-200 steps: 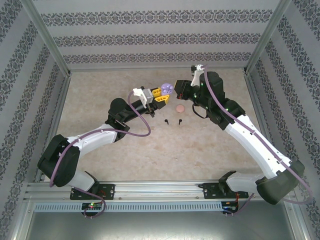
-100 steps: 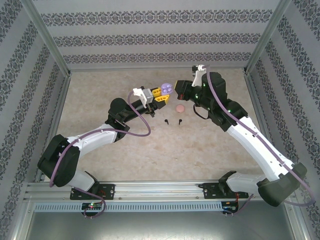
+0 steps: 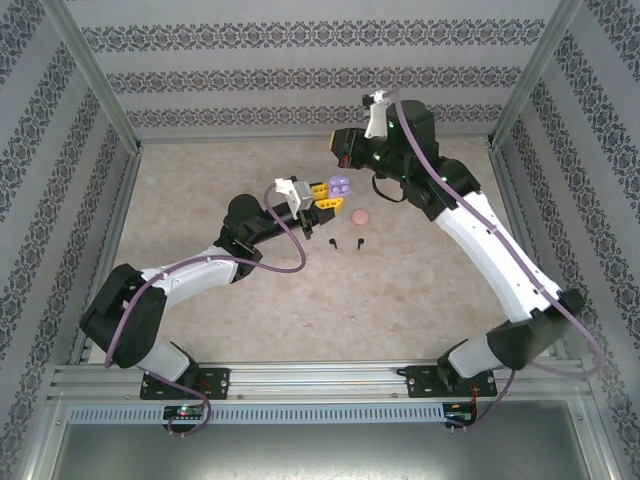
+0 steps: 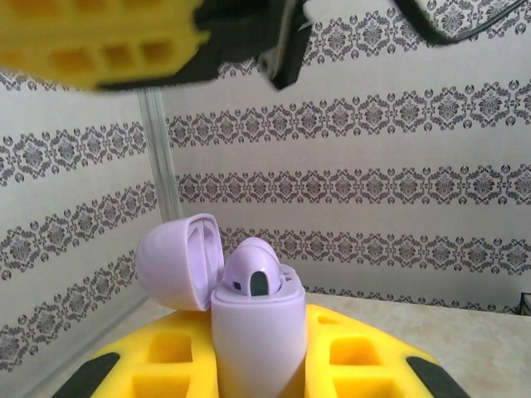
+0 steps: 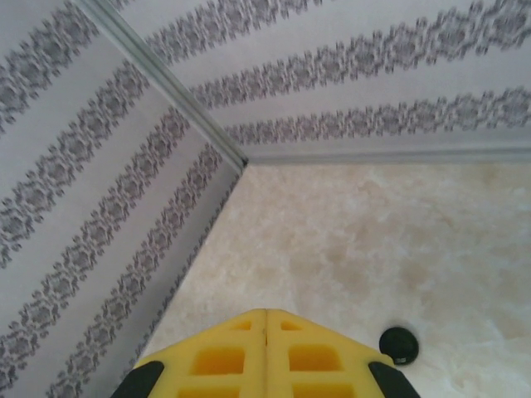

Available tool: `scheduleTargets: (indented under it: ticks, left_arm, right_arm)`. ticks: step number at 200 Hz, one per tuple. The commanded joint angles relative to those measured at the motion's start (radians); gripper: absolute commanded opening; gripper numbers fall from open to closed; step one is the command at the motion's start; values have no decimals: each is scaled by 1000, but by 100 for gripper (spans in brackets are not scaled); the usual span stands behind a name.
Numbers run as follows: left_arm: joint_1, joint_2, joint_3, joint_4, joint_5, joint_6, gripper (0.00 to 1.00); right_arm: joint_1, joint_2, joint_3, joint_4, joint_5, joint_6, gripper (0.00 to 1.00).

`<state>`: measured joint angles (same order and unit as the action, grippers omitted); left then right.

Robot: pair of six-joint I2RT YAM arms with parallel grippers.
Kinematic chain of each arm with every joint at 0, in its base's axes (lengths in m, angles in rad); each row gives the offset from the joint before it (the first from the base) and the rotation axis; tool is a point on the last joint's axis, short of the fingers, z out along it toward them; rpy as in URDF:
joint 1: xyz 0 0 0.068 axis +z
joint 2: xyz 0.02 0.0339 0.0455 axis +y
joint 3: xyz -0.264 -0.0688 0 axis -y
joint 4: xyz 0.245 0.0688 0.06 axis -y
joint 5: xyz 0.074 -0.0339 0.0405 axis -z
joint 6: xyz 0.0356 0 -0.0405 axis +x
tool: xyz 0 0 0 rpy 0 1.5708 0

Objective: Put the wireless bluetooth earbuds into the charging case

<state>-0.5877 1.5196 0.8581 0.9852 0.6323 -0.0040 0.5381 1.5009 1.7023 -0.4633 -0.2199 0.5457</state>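
Note:
My left gripper (image 3: 333,192) is shut on the open lilac charging case (image 3: 341,186) and holds it above the table. In the left wrist view the case body (image 4: 253,327) stands upright between the yellow fingers (image 4: 166,356), its lid (image 4: 176,264) swung back to the left. A lilac earbud (image 4: 253,269) sits in the case. My right gripper (image 3: 340,152) hangs raised behind the case; its yellow jaws (image 5: 265,319) are pressed together with nothing between them. Two black earbuds (image 3: 333,242) (image 3: 358,241) lie on the table in front of the case.
A small pinkish round case (image 3: 360,216) lies on the table just right of the left gripper. The patterned walls meet in the back left corner (image 5: 241,157).
The right gripper has lifted and pulled back and to the left, away from the lilac case. The left gripper has come down slightly with the case.

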Motion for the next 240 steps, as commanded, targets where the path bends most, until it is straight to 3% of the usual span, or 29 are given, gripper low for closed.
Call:
scheduleTargets:
  ticks: [1,72,99,120,200,240]
  left_arm:
    - [-3,5,48,0,38,5,0]
    - [-3,41,76,12,-11,3,0]
    - [-4,64,88,-1,-34,-24,0]
    - [-4,83,86,20,-27,-40,0]
    - [-18,114,107,3,12,-25,0]
    - [-23,126,129,0,12,-21,0]
  right_arm:
    - [-13,48,52,-110,-84,-32,3]
    - [-23,-166,-165,-144,-112,-24,0]
    - [-84,-258,-249,-99,-13,23,1]
    - [-148,-285,-301,-27,-19,71,2]
    - [-161,29,-11,-81,-165,19,0]
    - [-140,117,45,-146,-234,-13,0]
